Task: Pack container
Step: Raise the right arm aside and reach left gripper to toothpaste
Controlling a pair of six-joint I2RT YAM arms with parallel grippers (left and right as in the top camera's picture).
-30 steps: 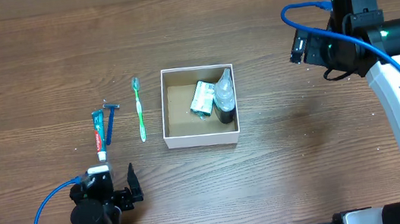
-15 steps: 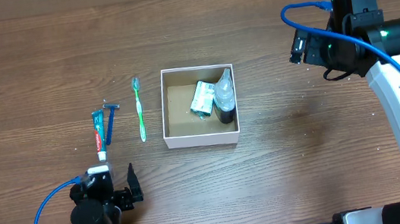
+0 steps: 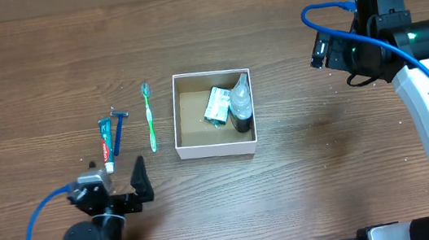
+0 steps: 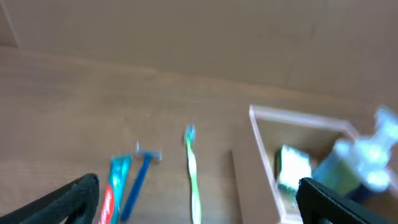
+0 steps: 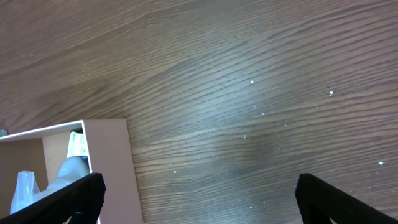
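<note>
Container (image 3: 216, 148) sits at centre of the overhead frame, holding one green packet (image 3: 216, 105) and one clear bottle (image 3: 241, 99). To its left lie one toothbrush (image 3: 149, 118), one razor (image 3: 118, 130) and one toothpaste tube (image 3: 106, 145). Left wrist view is blurred. Left gripper (image 3: 114, 181) and right gripper (image 5: 199, 190) are both spread wide and empty.

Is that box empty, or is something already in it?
Partly filled. The container holds a green-and-white packet and a bottle against its right side; its left half shows bare brown bottom.
</note>
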